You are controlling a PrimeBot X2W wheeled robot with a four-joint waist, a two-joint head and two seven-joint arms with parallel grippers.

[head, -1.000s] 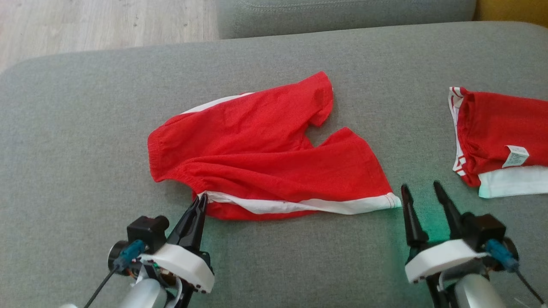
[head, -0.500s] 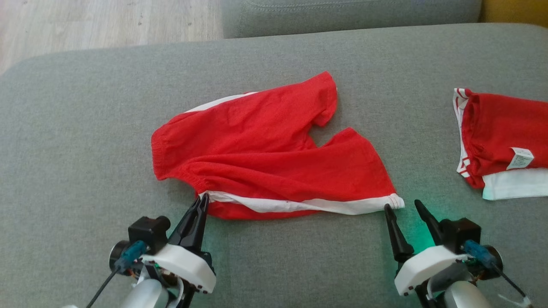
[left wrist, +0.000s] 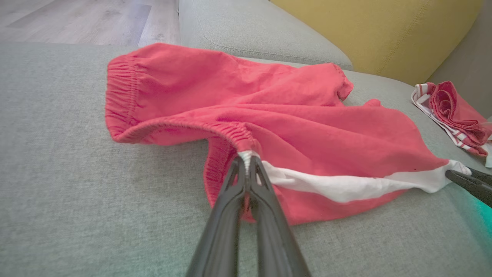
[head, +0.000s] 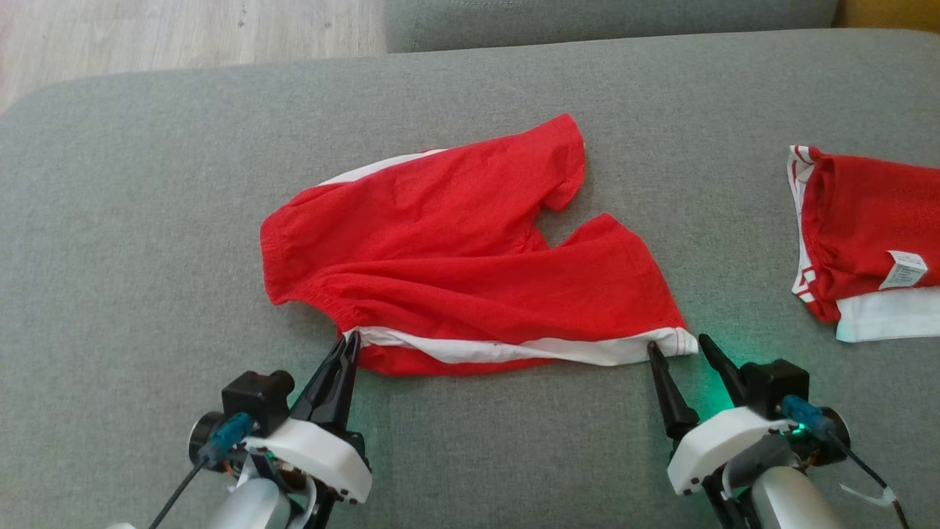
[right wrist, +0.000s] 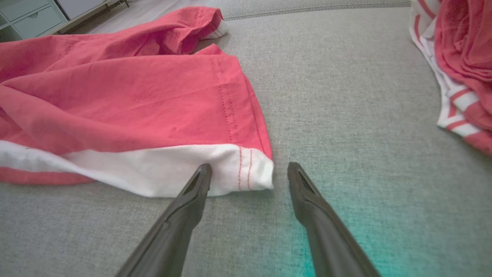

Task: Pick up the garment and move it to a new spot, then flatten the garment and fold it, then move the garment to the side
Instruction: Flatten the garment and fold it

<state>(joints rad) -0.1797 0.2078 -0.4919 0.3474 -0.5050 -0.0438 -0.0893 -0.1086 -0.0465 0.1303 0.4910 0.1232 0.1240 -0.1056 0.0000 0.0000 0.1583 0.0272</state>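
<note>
- At the near left corner of the garment (head: 455,242), the left gripper (head: 350,342) was pinched together on the cloth, its fingers (left wrist: 230,200) clamped where the white stripe (head: 499,351) met the gathered waistband (head: 268,250).
- Down at the other end of that stripe, the right gripper (head: 676,344) stood with its fingers spread wide, low over the cushion. The white hem corner (right wrist: 253,169) lay between them.
- In the right wrist view, the left finger's tip (right wrist: 201,177) sat at the edge of the white hem; whether it touched the cloth could not be told. The other finger (right wrist: 303,192) was over bare grey fabric, just beside the corner.
- A green glow (head: 716,382) lay on the cushion by the right gripper.
- The garment, a pair of red shorts, lay rumpled in the middle of the grey sofa cushion (head: 147,220), waistband to the robot's left and legs to the right. The far leg (head: 562,162) curled upward and the near leg (head: 624,286) lay flatter.
- A second red-and-white garment (head: 859,220) lay bunched at the right, well apart from the shorts, with a white label (head: 907,269) showing. Only bare cushion lay between the two.
- Beyond the seat rose a grey back cushion (head: 587,15), and beside it a yellow cushion (left wrist: 384,30).
- Pale wood floor (head: 183,29) showed past the cushion's far left corner, and a pale drawer unit (right wrist: 23,15) stood on it.
</note>
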